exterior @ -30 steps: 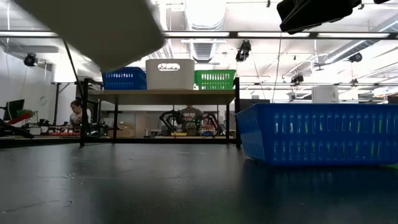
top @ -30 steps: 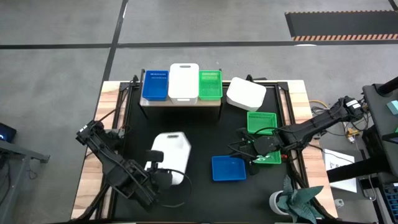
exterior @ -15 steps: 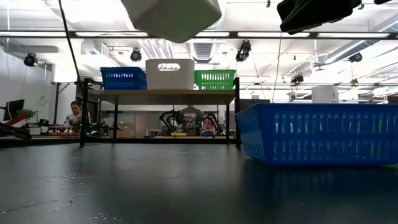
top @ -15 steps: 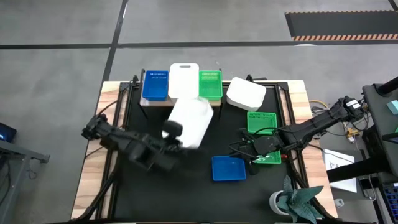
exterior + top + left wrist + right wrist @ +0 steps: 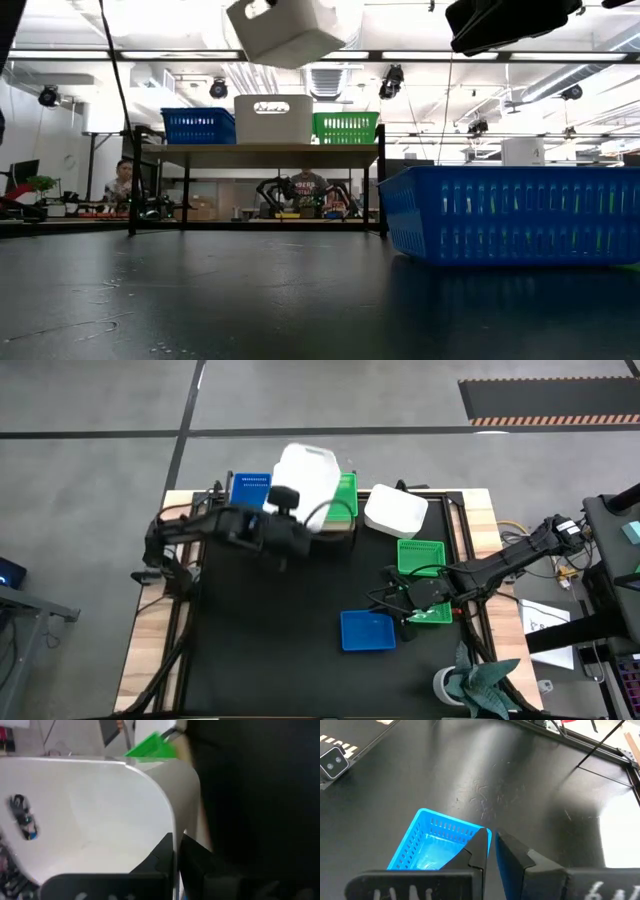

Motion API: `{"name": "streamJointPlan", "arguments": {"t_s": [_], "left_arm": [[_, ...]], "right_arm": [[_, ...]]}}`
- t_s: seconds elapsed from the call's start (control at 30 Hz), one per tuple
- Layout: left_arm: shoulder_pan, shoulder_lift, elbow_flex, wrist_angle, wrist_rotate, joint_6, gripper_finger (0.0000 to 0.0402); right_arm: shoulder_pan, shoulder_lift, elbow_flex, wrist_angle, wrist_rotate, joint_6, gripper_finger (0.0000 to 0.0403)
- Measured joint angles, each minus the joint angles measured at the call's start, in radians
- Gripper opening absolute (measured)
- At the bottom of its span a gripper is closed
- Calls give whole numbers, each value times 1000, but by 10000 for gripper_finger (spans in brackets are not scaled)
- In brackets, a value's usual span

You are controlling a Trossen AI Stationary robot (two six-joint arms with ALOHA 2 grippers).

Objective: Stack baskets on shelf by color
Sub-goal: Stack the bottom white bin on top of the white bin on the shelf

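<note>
Above the shelf [image 5: 292, 526], the left gripper [image 5: 290, 510] is carrying a white basket [image 5: 308, 478], pinching its wall. It probably needs levelling over the shelf's white basket [image 5: 273, 119] before lowering. The left arm is reaching across, basket tilted. The right gripper [image 5: 412, 600] is waiting, nearly closed, beside a blue basket [image 5: 367, 630].

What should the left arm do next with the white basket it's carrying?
Probably lower it straight down. The left gripper holds the white basket tilted in the air above the shelf, over the white basket already there. Levelling it and easing down should nest it in that one, between the blue and green.
</note>
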Motion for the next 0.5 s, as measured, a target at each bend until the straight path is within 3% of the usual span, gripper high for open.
{"name": "streamJointPlan", "arguments": {"t_s": [0.13, 0.3, 0.5], "left_arm": [[102, 2, -6, 0, 6, 29, 0], [213, 2, -9, -1, 130, 46, 0], [287, 2, -3, 1, 169, 100, 0]], "right_arm": [[0, 0, 0, -14, 0, 0, 27], [0, 0, 0, -19, 0, 0, 27], [-1, 0, 0, -18, 1, -4, 27]]}}
